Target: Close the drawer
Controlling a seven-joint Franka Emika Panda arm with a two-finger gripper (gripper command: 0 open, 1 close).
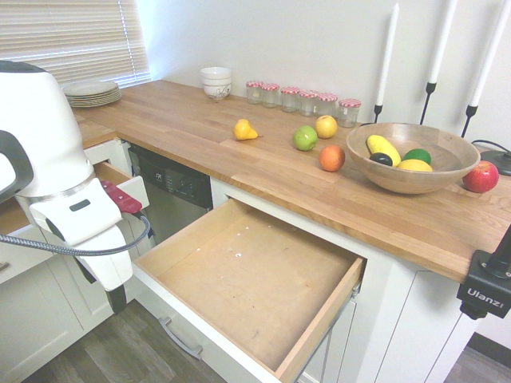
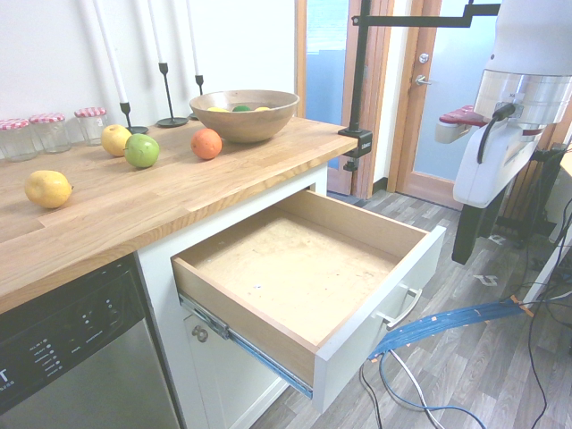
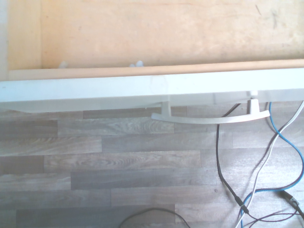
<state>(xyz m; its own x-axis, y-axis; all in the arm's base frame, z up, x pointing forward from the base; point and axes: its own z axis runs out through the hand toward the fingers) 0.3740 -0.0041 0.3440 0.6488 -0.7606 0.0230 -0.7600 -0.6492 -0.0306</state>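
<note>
The pincer [image 2: 466, 241] hangs out in front of the drawer [image 2: 304, 268], pointing at the floor, fingers wide and empty. The drawer's pulled fully out from under the worktop [image 2: 134, 210]. Its handle [image 3: 209, 118] runs crosswise, drawer side of the pincer.

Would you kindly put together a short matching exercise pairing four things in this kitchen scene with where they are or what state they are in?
Things:
1. drawer
2. red apple
3. yellow pear
4. gripper

Descriptions:
A. lying alone on the worktop, near the jars
B. pulled far out, nothing in it
C. on the worktop beside the wooden bowl
D. hanging over the floor in front of the drawer's front panel

Pairs: 1-B, 2-C, 3-A, 4-D
</note>
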